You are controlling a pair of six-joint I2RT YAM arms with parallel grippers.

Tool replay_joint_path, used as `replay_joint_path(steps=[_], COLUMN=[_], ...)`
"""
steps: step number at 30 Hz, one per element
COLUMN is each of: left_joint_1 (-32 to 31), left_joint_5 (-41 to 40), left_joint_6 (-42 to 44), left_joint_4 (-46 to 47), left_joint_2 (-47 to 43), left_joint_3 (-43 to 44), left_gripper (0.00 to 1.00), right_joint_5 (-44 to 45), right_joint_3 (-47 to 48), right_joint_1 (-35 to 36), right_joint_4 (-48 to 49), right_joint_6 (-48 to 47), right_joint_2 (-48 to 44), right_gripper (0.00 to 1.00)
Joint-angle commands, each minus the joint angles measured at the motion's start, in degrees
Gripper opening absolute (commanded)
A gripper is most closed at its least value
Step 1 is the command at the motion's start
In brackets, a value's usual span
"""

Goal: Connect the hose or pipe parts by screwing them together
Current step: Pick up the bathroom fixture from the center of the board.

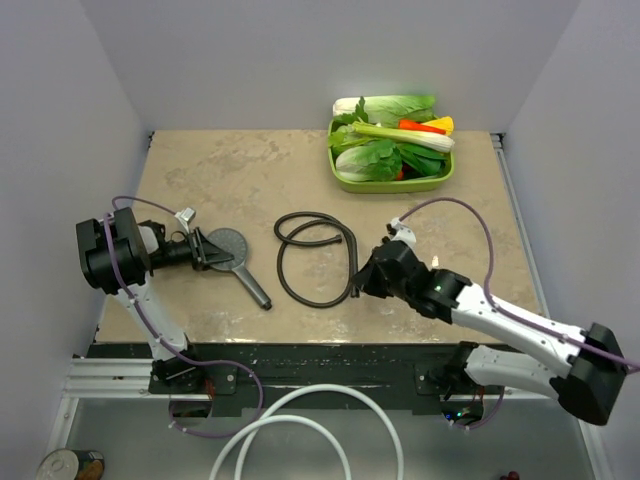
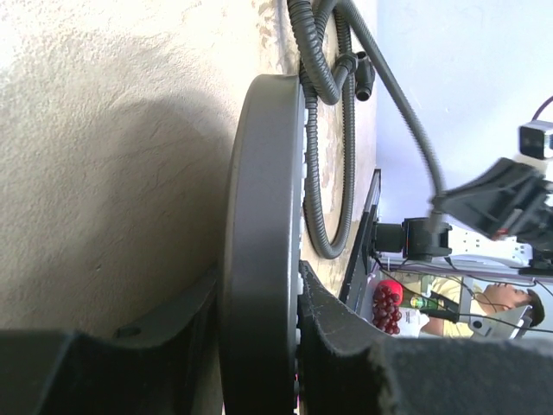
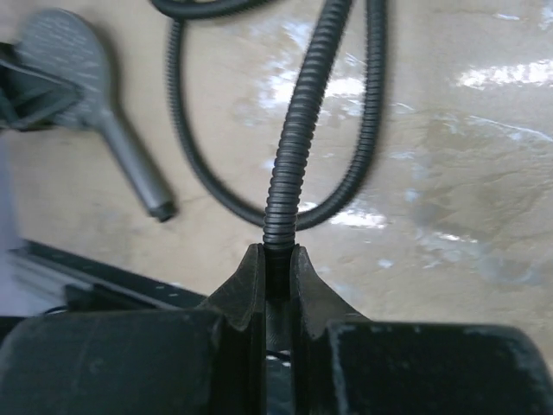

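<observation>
Hose (image 3: pixel 294 147) end hidden inside right claw (image 3: pixel 276 259) (pinched); left claw (image 2: pixel 259 316) grips shower head (image 2: pixel 259 173).

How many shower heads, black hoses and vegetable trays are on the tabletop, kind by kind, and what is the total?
shower head: 1
black hose: 1
green vegetable tray: 1
Total: 3
</observation>
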Motion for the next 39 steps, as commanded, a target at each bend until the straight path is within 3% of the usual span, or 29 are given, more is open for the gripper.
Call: replay_joint_path(steps=[1,7,16,17,18,20,21,22,25,29,30,32,33,35,39], left_joint_1=[1.19,1.72,3.39,3.56,3.82,4.18,4.44,4.62,5.06,5.76,6.02,6.11,6.46,6.55,6.73], left_joint_5=[-3.69,-2.81,-1.31,-1.14,-1.05,-0.61,-0.44,-0.09,0.79,2.11,2.29,2.9,3.17,3.87,5.1], left_joint_6=[6.82,6.73,7.61,8.22,8.49,9.27,9.54,9.89,12.0,16.21,17.09,20.24,21.31,25.34,32.73], left_joint_4=[5.11,4.93,3.62,3.09,2.74,1.86,1.42,0.55,-2.08,-6.49,-7.45,-11.05,-12.37,-17.02,-25.46], left_joint_2=[-0.54,-0.36,-1.68,-1.86,-1.94,-1.86,-1.86,-1.51,-0.63,0.08,0.25,0.95,1.3,2.44,4.55], left_joint_3=[0.2,0.37,0.64,0.81,0.72,1.07,1.25,1.43,2.39,4.32,4.76,5.9,6.43,8.18,10.91], left_gripper=[0.0,0.0,0.0,0.0,0.0,0.0,0.0,0.0,0.0,0.0,0.0,0.0,0.0,0.0,0.0], right_joint_5=[-2.41,-4.44,-2.16,-2.16,-2.16,-3.47,-4.17,-5.75,-7.16,-10.75,-10.94,-12.95,-12.19,-7.2,-1.56], right_joint_3=[-2.78,-1.55,0.82,0.91,2.13,4.23,7.12,8.54,13.99,21.02,26.08,32.51,34.11,36.93,31.78], right_joint_1=[0.06,8.83,11.92,12.01,11.93,11.92,11.92,11.84,11.66,11.57,11.57,12.45,13.84,15.61,18.51], right_joint_4=[2.41,6.28,18.78,19.92,20.72,20.47,18.37,17.31,10.82,1.85,-5.65,-11.41,-16.92,-21.35,-20.25], right_joint_6=[10.21,13.28,22.42,22.52,22.35,20.86,18.07,15.95,4.98,-16.89,-26.68,-35.96,-44.19,-50.57,-71.28], right_joint_2=[-7.74,5.24,23.18,25.28,26.43,30.02,31.09,31.88,32.42,31.28,32.41,33.56,34.61,35.32,32.6], right_gripper=[0.0,0.0,0.0,0.06,0.18,0.51,0.63,0.84,0.99,0.98,0.98,0.95,0.93,0.92,0.94])
